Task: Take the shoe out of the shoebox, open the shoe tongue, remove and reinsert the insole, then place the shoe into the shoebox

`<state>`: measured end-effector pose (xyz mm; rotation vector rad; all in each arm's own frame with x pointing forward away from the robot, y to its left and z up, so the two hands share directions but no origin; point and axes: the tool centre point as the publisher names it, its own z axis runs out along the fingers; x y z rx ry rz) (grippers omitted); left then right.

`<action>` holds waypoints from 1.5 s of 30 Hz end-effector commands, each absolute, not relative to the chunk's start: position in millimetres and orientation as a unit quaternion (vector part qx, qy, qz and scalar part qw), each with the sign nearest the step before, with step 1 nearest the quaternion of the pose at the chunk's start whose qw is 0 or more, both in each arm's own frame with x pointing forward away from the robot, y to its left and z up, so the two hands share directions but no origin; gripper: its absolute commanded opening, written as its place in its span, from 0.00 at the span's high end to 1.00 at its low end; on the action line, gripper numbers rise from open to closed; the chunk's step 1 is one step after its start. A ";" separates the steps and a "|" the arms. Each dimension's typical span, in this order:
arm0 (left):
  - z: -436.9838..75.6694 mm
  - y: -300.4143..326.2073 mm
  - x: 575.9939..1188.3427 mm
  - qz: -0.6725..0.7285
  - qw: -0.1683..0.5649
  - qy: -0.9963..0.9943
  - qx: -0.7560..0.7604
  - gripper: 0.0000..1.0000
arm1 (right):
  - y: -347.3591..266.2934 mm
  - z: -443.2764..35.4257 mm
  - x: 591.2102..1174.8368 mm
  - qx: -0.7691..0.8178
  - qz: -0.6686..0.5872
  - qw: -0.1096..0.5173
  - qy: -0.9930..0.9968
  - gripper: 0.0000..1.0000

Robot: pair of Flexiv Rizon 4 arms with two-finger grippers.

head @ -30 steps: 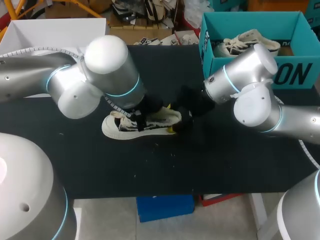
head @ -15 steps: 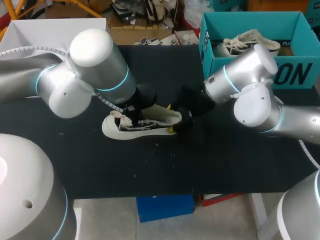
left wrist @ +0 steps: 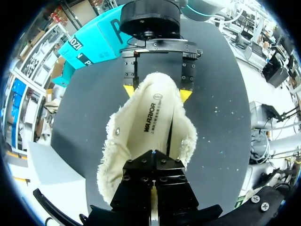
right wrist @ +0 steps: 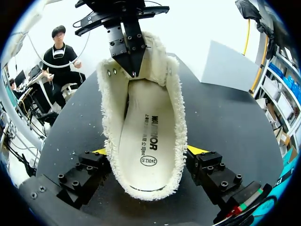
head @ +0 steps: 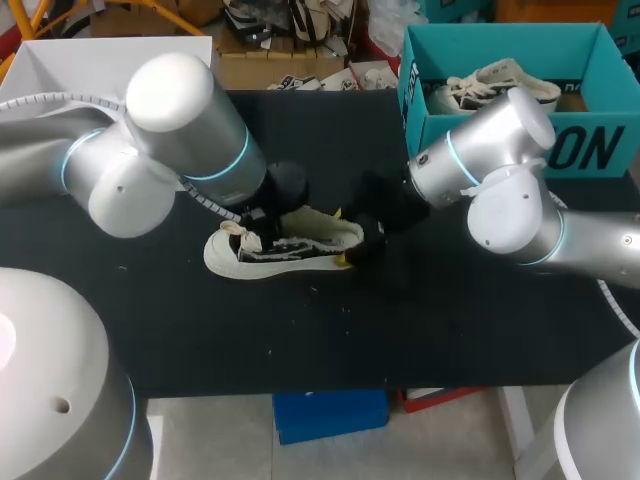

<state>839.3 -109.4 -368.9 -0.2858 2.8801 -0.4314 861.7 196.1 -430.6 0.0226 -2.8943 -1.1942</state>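
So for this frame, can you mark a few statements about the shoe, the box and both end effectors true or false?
1. The shoe lies on the table, outside the shoebox. True.
2. The right end effector grips the shoe's heel from both sides. True.
3. The shoebox is empty. False: a second shoe lies in it.
4. The insole lies on the table beside the shoe. False: it sits inside the shoe.
5. The left end effector is wide open. False: its fingers are together, at the front of the shoe's opening.
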 end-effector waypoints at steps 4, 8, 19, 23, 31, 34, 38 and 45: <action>-361.8 -105.0 839.9 -0.153 0.109 0.977 -0.100 1.00 | 195.3 -430.7 861.3 0.007 -0.380 0.006 -0.925 1.00; -358.1 -104.6 840.7 -0.155 0.109 0.977 -0.101 1.00 | 195.3 -430.7 861.3 0.007 -0.380 0.006 -0.925 1.00; -346.0 -114.5 847.4 -0.124 0.025 0.990 -0.065 1.00 | 195.3 -430.7 861.3 0.007 -0.380 0.006 -0.925 1.00; -343.0 -120.2 850.8 -0.110 -0.029 0.992 -0.045 1.00 | 195.3 -430.7 861.3 0.007 -0.380 0.006 -0.925 1.00; -335.0 -129.6 846.8 -0.112 -0.118 0.987 0.009 1.00 | 195.3 -430.7 861.3 0.007 -0.380 0.006 -0.925 1.00; -334.2 -129.9 845.4 -0.103 -0.134 0.985 0.017 1.00 | 195.3 -430.7 861.3 0.007 -0.380 0.006 -0.925 1.00; -334.2 -129.9 845.4 -0.103 -0.134 0.985 0.017 1.00 | 195.3 -430.7 861.3 0.007 -0.380 0.006 -0.925 1.00; -334.2 -129.9 845.4 -0.103 -0.134 0.985 0.017 1.00 | 195.3 -430.7 861.3 0.007 -0.380 0.006 -0.925 1.00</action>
